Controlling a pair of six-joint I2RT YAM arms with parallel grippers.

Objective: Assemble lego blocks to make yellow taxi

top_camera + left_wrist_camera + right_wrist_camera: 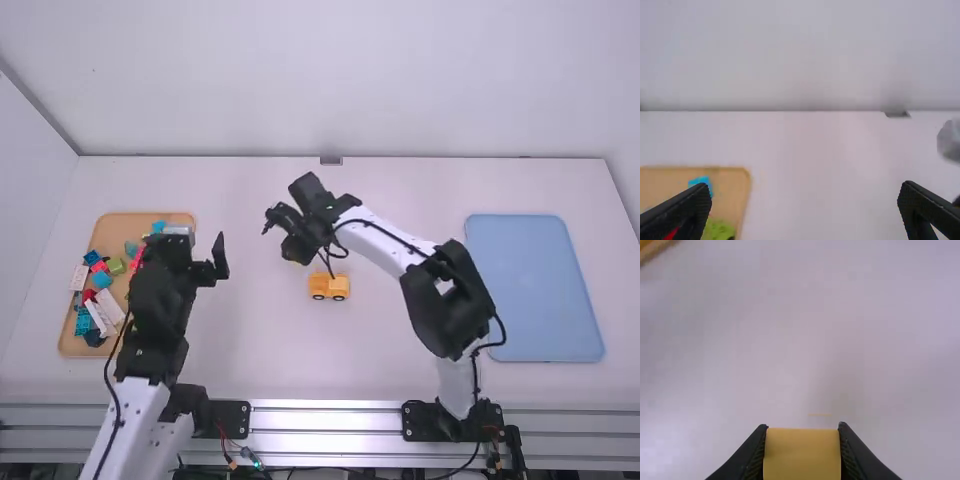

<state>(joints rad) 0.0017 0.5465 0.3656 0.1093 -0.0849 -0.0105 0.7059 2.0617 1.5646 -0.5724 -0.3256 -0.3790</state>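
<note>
"Where are you keeping your left gripper [187, 243]?"

"You're holding it by the right side of the tray [117, 226], at the left of the table [250, 350]. Its jaws are standing released, spread wide."

"And your right gripper [283, 235]?"

"You're reaching it in over the middle of the table, a little farther out than the car [329, 287]. Its jaws are grasping a yellow block [802, 455]; in the right wrist view you're seeing it between both fingers."

"Where is the car sitting?"

"It's standing upright on its wheels, mid-table, yellow on top, near your right gripper and well apart from the tray."

"What's lying around it?"

"Loose blocks [102, 280] are lying jumbled in the tray: blue, red, pink, green and white. A blue mat [535, 290] is lying flat at the right. You're partly hiding the tray with your left arm [158, 315]."
</note>
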